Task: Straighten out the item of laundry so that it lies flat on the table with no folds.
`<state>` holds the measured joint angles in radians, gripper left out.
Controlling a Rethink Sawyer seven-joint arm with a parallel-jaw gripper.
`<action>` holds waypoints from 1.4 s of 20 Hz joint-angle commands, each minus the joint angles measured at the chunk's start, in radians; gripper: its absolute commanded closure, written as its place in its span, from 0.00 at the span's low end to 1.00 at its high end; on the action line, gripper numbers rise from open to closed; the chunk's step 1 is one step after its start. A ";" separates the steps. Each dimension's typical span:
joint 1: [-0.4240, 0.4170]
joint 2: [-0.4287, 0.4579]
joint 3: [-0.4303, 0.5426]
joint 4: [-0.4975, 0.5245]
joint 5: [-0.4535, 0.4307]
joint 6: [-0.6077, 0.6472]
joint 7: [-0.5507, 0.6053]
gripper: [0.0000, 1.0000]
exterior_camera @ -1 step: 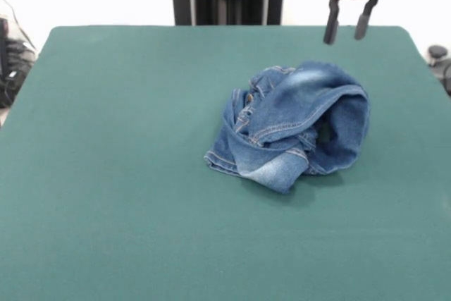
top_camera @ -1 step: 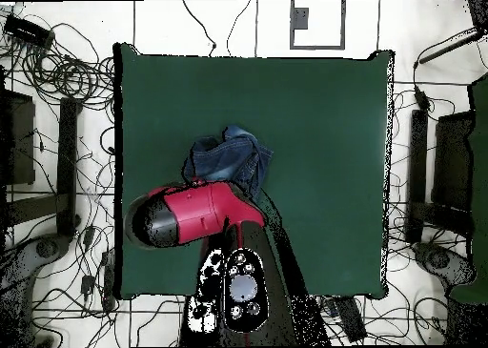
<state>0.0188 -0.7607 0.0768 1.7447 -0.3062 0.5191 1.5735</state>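
Note:
The item of laundry (exterior_camera @ -1 step: 292, 125) is a pair of blue denim jeans crumpled into a heap right of the middle of the green table (exterior_camera @ -1 step: 127, 174). The fabric is folded over itself, and a pale faded patch shows on top. My gripper (exterior_camera @ -1 step: 345, 37) hangs above the far right part of the heap, well clear of it. Its two black fingers stand apart and open, with nothing between them. From overhead, the jeans (top_camera @ -1 step: 229, 158) lie partly under my red arm (top_camera @ -1 step: 195, 214), which hides the gripper.
Wide bare green cover (top_camera @ -1 step: 324, 125) surrounds the heap on all sides. Cables (top_camera @ -1 step: 67, 77) and dark equipment lie on the floor beyond the table's edges. A black object (exterior_camera @ -1 step: 438, 54) sits off the far right corner.

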 commanded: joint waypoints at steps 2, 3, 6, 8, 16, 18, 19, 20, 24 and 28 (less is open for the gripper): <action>0.046 0.072 0.021 -0.096 -0.097 -0.068 0.064 0.00; 0.049 0.083 0.018 -0.107 -0.105 -0.073 0.067 0.00; 0.048 0.087 0.023 -0.115 -0.138 -0.089 0.052 0.00; 0.033 0.080 0.050 -0.115 -0.161 -0.088 0.008 0.00; 0.032 0.088 0.070 -0.146 -0.248 -0.112 -0.018 0.00; 0.028 0.095 0.082 -0.145 -0.253 -0.108 -0.018 0.00; 0.026 0.098 0.088 -0.146 -0.257 -0.114 -0.018 0.00; 0.023 0.096 0.095 -0.148 -0.259 -0.117 -0.022 0.00; 0.021 0.097 0.103 -0.156 -0.261 -0.136 -0.004 0.00; 0.031 0.114 0.077 -0.159 -0.252 -0.134 0.033 0.00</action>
<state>0.0378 -0.6772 0.0691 1.6103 -0.5222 0.4258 1.5735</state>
